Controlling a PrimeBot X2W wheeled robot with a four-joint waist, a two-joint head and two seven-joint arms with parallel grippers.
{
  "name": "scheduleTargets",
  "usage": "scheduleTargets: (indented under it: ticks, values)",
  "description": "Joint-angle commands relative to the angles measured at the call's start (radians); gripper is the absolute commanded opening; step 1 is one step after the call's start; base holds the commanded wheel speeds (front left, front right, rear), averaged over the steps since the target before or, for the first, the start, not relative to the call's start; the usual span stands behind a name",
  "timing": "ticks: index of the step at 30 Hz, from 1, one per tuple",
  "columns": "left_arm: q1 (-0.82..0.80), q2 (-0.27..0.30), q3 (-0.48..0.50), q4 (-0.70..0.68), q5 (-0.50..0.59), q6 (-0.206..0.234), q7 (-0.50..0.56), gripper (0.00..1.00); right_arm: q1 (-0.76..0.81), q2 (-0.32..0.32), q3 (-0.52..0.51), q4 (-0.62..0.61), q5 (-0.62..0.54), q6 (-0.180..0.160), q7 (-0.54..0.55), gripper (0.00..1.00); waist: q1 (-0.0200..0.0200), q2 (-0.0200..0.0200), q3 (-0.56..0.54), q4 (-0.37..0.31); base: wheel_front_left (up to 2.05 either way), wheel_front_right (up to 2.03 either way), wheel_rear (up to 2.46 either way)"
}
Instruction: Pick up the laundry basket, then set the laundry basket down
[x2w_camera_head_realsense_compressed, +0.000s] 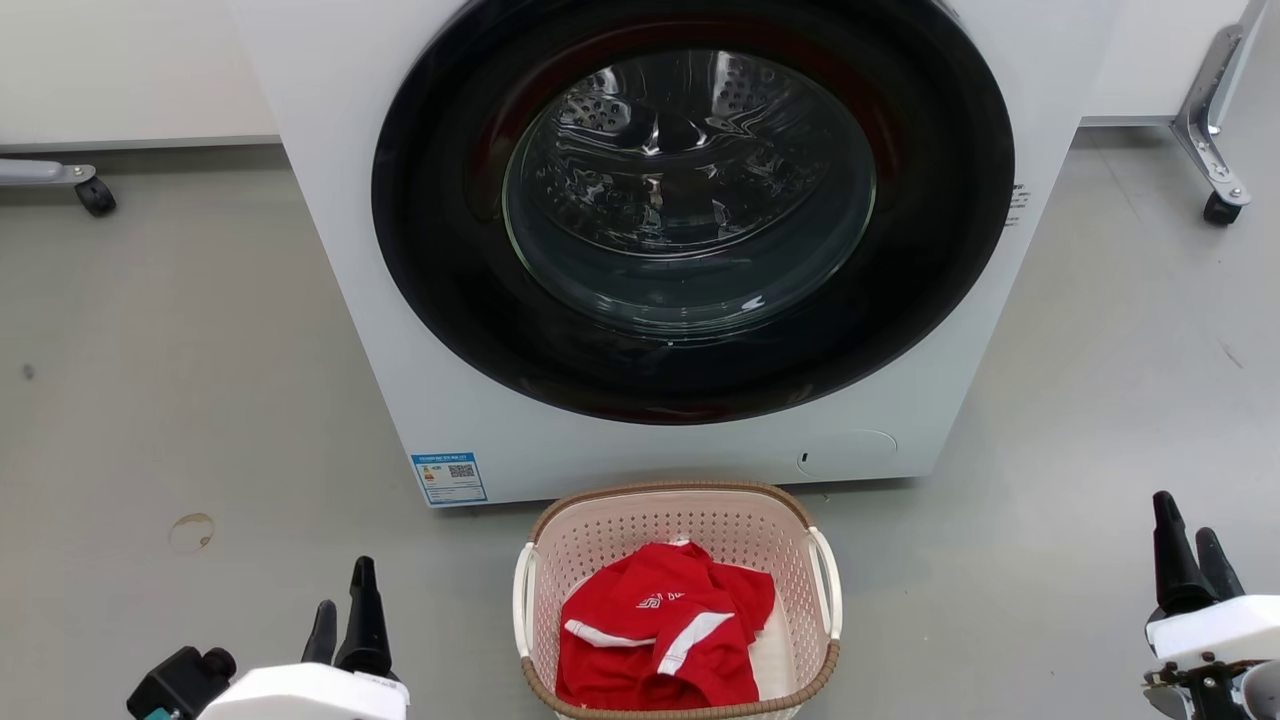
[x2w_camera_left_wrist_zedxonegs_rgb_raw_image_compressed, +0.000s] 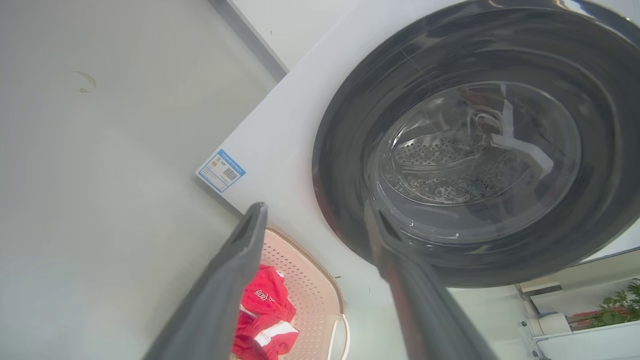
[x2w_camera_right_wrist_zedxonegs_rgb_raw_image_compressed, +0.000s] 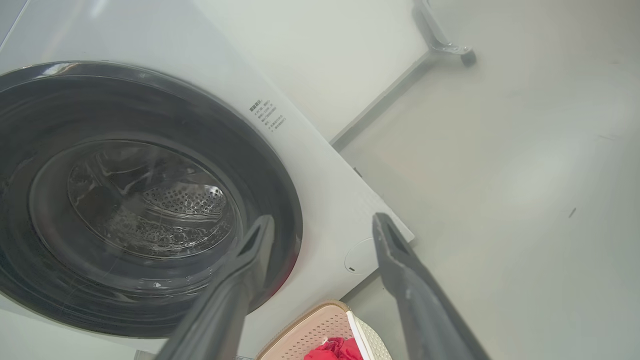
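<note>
The laundry basket is pale pink-cream perforated plastic with a brown rim and white side handles. It stands on the floor right in front of the washing machine, with a red and white garment inside. My left gripper is open, low at the basket's left, apart from it. My right gripper is open too, farther off at the basket's right. In the left wrist view the basket shows between my open fingers. The right wrist view catches the basket's corner at the bottom edge, below my spread fingers.
The white washing machine with its shut dark round door rises close behind the basket. Wheeled stand legs sit at the far left and far right. Grey floor spreads on both sides.
</note>
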Motion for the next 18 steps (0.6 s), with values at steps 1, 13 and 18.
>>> scheduleTargets:
  ticks: [1, 13, 18]
  values:
    - [-0.007, 0.011, 0.006, -0.03, 0.038, 0.013, -0.013, 1.0, -0.052, -0.03, 0.014, -0.015, -0.037, 0.004, -0.021, 1.0, -0.0001, 0.0, -0.001, 0.0, 0.0, 0.0, 0.0]
    - [0.003, 0.013, -0.013, -0.035, 0.166, 0.052, -0.046, 1.0, -0.059, -0.035, 0.031, 0.001, -0.144, 0.004, -0.053, 1.0, -0.0001, 0.0, -0.003, 0.001, 0.0, 0.0, 0.0]
    - [0.007, 0.014, -0.023, -0.04, 0.211, 0.065, -0.06, 1.0, -0.063, -0.037, 0.04, 0.009, -0.192, 0.004, -0.068, 1.0, -0.0001, 0.0, -0.003, 0.002, 0.0, 0.0, 0.0]
